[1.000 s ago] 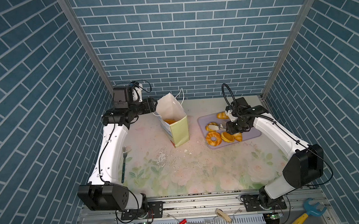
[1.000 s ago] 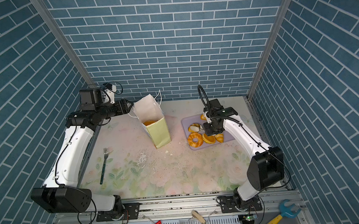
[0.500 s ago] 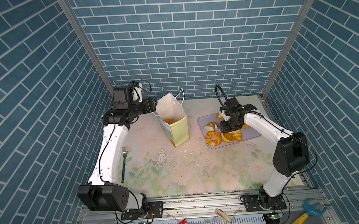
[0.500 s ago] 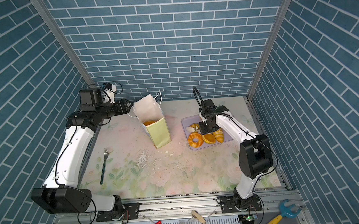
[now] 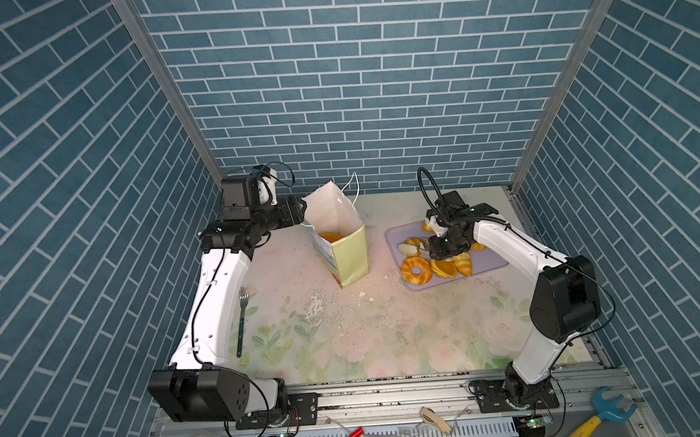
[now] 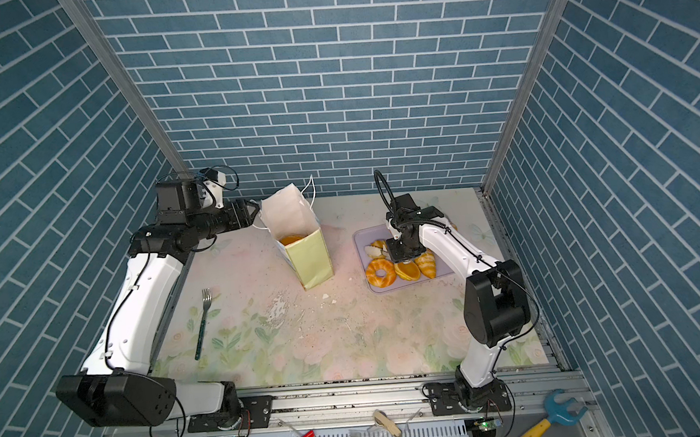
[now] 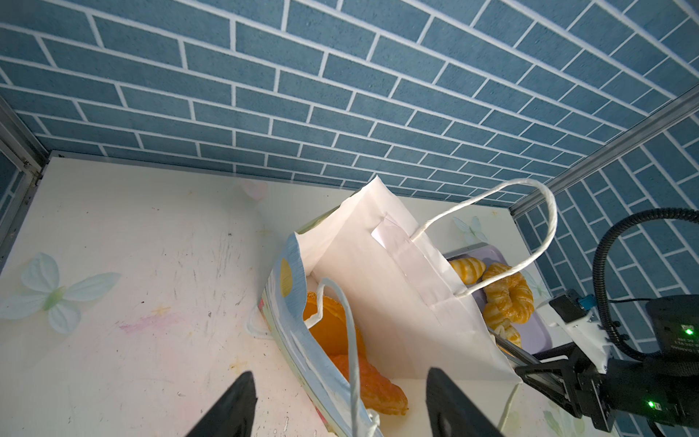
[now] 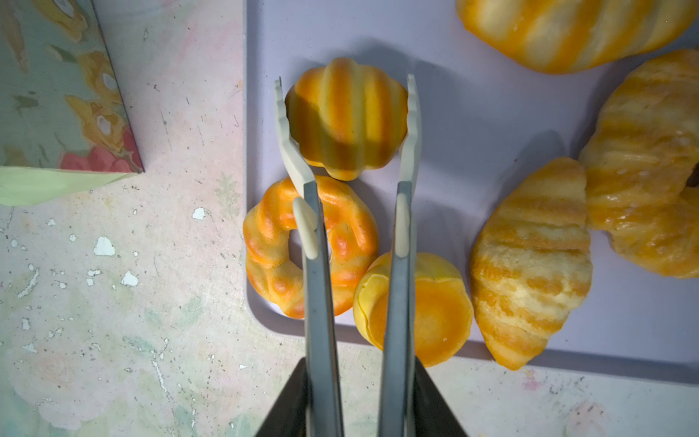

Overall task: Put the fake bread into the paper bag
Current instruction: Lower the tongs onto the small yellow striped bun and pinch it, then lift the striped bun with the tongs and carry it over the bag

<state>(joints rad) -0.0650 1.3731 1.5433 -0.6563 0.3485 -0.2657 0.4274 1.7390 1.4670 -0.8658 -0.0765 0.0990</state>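
blue brick-pattern walls (image 5: pixel 331 83) closed in a floral desk (image 5: pixel 367 331). in both top views the paper bag (image 5: pixel 348 248) (image 6: pixel 309 255) stood upright left of the middle, mouth open, with something orange at its bottom. right of it lay a lavender tray (image 5: pixel 489 263) (image 6: pixel 441 274) carrying most of the fake bread (image 5: pixel 463 264), with a ring doughnut (image 5: pixel 416 270) (image 6: pixel 381 272) at its near-left corner. the left pincer (image 5: pixel 300 214) sat at the bag's far-left rim. the right pincer (image 5: pixel 443 256) pointed down over the tray. a fork (image 5: pixel 241 317) lay beside the left arm.

in the left wrist view the left pincer (image 7: pixel 340 372) was spread wide, its dark fingers (image 7: pixel 234 405) gripping nothing, and one cord handle (image 7: pixel 351 359) ran between them. inside the bag lay an orange disc bun (image 7: pixel 333 329) and a croissant (image 7: pixel 378 388).

in the right wrist view the right pincer (image 8: pixel 346 85) was narrowed onto a small striped bun (image 8: pixel 346 121), with pale fingertips (image 8: pixel 412 113) pressed to both its flanks above the tray. whether the bun was lifted could not be told. the doughnut lay just beside it, under one finger.
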